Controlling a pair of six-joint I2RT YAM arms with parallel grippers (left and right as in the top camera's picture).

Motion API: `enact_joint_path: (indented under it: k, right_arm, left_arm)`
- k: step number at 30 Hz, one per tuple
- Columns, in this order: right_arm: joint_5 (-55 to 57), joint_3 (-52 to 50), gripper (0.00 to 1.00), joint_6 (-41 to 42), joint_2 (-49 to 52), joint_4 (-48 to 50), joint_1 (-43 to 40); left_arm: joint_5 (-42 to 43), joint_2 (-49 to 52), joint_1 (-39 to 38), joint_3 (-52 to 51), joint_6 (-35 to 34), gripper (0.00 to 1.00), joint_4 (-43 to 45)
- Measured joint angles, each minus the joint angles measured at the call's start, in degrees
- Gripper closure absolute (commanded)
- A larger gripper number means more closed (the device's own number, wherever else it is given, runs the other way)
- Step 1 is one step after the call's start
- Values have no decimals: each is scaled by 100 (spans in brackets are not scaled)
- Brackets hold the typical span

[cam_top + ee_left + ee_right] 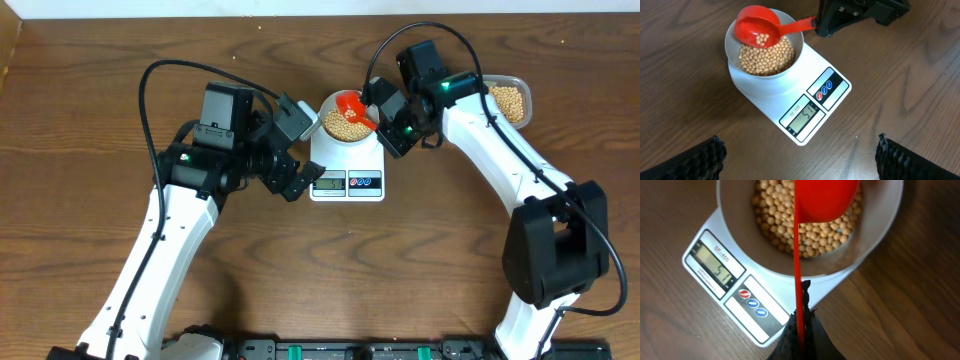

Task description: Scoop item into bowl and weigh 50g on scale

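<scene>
The pale bowl (pixel 346 124) stands on the white scale (pixel 347 183), filled with tan beans (pixel 766 56). A red scoop (pixel 757 26) hovers over the bowl with a few beans in its cup; its thin handle (pixel 798 275) is pinched in my right gripper (pixel 801 314), which is shut on it. The scale's display (pixel 804 116) is lit with digits. My left gripper (pixel 799 155) hangs open above bare table just left of the scale, its pads (pixel 695 161) far apart and holding nothing. In the overhead view the left gripper (pixel 295 160) sits just left of the scale.
A clear plastic tub (pixel 509 101) with more beans stands at the back right, behind my right arm. Dark wooden tabletop (pixel 420 270) stretches in front of the scale. The table's front edge carries a black rail (pixel 330 350).
</scene>
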Motion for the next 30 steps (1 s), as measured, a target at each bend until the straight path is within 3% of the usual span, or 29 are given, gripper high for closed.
enact_joint_path:
  k: [30]
  right_arm:
    - [243, 0, 99, 315, 0, -170, 7]
  left_arm:
    - [0, 2, 0, 0, 0, 2, 0]
